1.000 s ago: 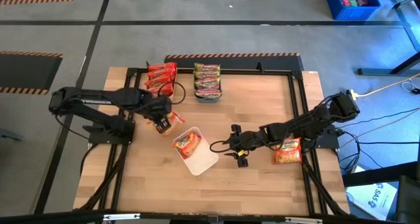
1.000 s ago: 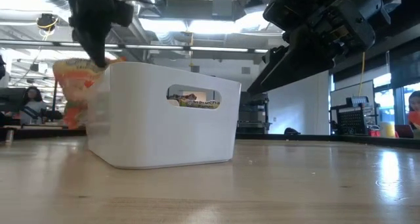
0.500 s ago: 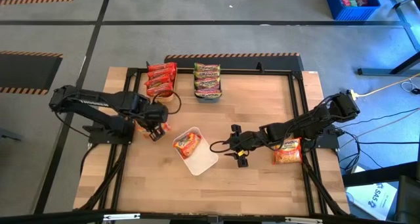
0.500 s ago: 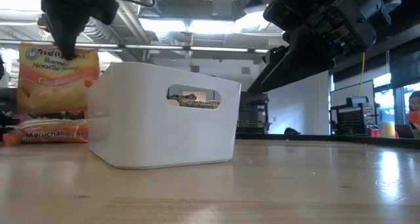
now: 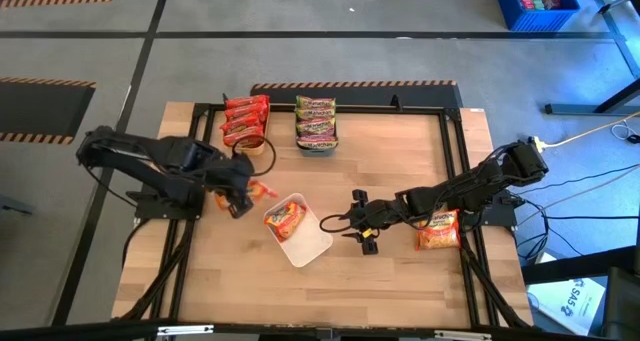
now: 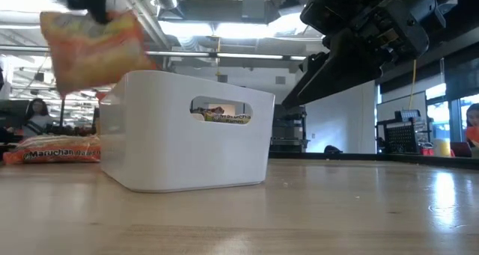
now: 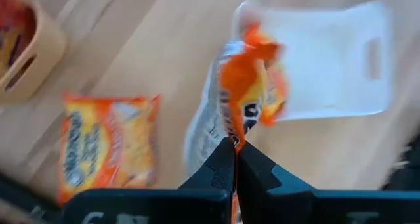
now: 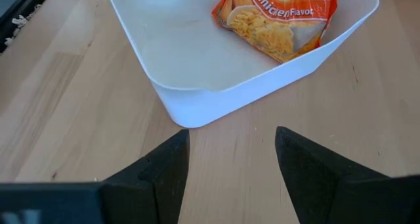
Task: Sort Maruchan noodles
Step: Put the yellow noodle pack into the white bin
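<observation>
**Orange packet lifted, left side**

Orange noodle packet [image 7: 246, 92] pinched in shut left gripper [image 7: 234, 159], hanging above table [image 5: 400, 151], just beside white tray [image 5: 310, 243]. Second orange packet [image 8: 279, 17] inside tray, directly ahead of right gripper [image 8: 231, 159], fingers apart, holding nothing.

"Chicken Flavor" on packet [image 8: 279, 17] in white tray [image 8: 197, 92]; "Maruchan" on table packet [image 6: 52, 152].

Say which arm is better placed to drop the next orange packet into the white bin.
Left, probably. The left gripper is shut on an orange packet lifted beside the white bin. The right gripper stands open and empty on the bin's other side.
</observation>
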